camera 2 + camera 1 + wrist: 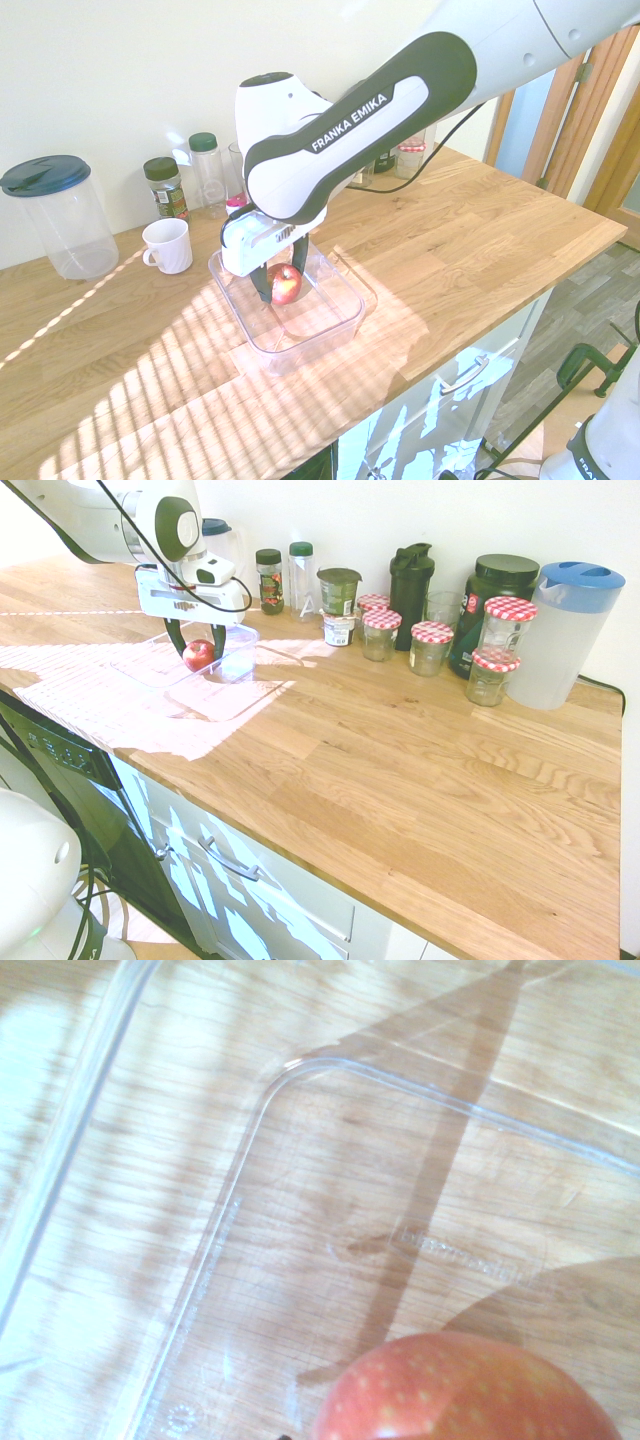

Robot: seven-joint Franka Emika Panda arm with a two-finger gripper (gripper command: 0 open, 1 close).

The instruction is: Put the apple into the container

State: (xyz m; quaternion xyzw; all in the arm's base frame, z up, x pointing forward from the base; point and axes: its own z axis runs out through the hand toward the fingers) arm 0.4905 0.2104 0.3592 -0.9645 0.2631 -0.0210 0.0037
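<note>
Worktop (480, 230): oak, sunlit; jars and a jug are ranged along the wall.

Container (335, 330): clear shallow tub, set around the middle of the counter's depth; its floor is seen bare in the wrist view (420, 1210).

Gripper (281, 287): pointed straight down within the tub's outline, jaws closed on the fruit.

Apple (285, 284): red, held between the fingers, low inside the tub, apparently just clear of the floor (199, 654).

Step in hand: releasing the apple. Next, judged: the arm is to be lifted clear once the jaws are open.
</note>
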